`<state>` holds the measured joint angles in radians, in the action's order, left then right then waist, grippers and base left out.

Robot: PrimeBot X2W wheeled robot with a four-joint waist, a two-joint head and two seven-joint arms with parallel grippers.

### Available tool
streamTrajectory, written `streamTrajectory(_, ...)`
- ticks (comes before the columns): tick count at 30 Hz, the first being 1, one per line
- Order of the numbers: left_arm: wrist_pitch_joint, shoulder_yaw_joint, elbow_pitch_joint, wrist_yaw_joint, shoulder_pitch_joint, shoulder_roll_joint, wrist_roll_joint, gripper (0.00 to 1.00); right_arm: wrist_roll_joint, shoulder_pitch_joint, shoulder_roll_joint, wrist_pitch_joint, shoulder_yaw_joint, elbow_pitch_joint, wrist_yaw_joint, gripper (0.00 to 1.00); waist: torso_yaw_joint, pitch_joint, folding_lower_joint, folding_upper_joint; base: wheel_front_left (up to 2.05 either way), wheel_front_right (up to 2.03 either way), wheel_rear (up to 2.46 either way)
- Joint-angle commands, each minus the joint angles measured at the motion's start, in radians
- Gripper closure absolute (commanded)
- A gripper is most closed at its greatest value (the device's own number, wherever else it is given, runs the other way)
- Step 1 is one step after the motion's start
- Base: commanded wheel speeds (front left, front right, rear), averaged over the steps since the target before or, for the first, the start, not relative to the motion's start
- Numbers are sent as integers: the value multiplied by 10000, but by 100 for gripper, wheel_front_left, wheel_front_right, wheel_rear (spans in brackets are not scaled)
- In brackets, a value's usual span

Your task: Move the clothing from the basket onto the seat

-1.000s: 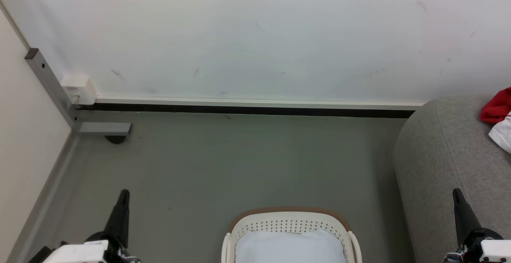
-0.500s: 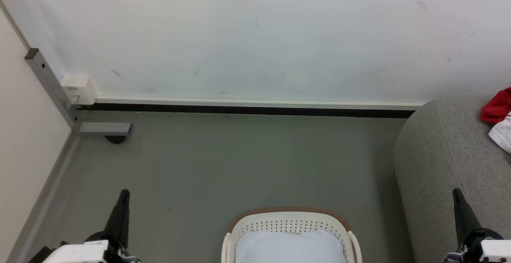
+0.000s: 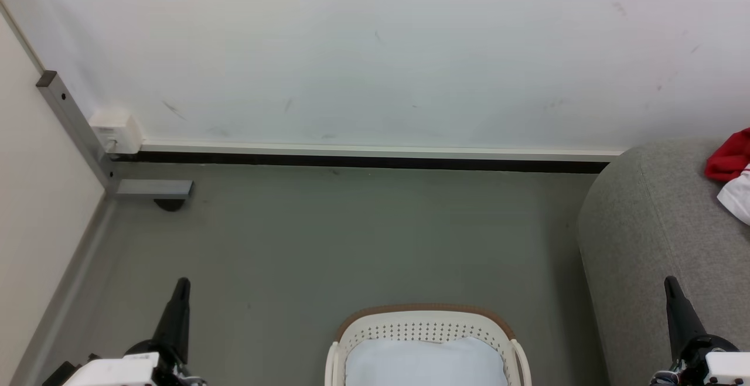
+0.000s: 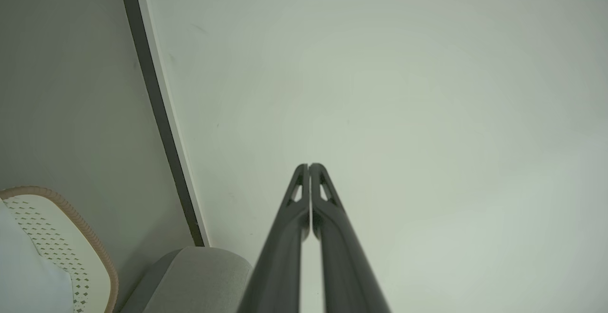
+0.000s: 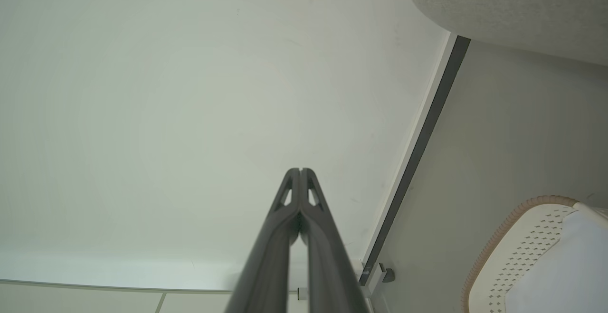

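Observation:
The cream basket [image 3: 428, 323] with a brown rim stands on the floor at the bottom centre of the head view, a pale white cloth [image 3: 425, 362] lying inside it. A red and white jersey [image 3: 732, 169] rests on the grey seat [image 3: 650, 239] at the right edge. My left gripper [image 3: 183, 283] is at the lower left, shut and empty, fingers pressed together [image 4: 308, 165]. My right gripper [image 3: 669, 280] is at the lower right over the seat's side, also shut and empty [image 5: 300, 170]. The basket's rim shows in both wrist views [image 4: 90, 237] [image 5: 498, 227].
A white wall with a dark baseboard [image 3: 363, 160] runs across the back. A grey metal post and foot [image 3: 152, 188] with a white box [image 3: 115, 130] stand in the left corner. Grey floor [image 3: 351, 239] lies between the wall and the basket.

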<state>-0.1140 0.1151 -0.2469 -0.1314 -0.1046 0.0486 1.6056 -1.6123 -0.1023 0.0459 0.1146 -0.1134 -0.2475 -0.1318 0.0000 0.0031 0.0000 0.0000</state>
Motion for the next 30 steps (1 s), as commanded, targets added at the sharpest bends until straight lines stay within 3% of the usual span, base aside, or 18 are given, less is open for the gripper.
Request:
streamTrajectory(1,-38,23,35,-10,-82,18,133,100,-12,-137,82,28,-8,51,21,100,0,0,0,0,0,0,0)
streamTrajectory(30,-37,21,36,-10,-82,18,134,100,-14,-137,82,27,-8,51,21,100,0,0,0,0,0,0,0)
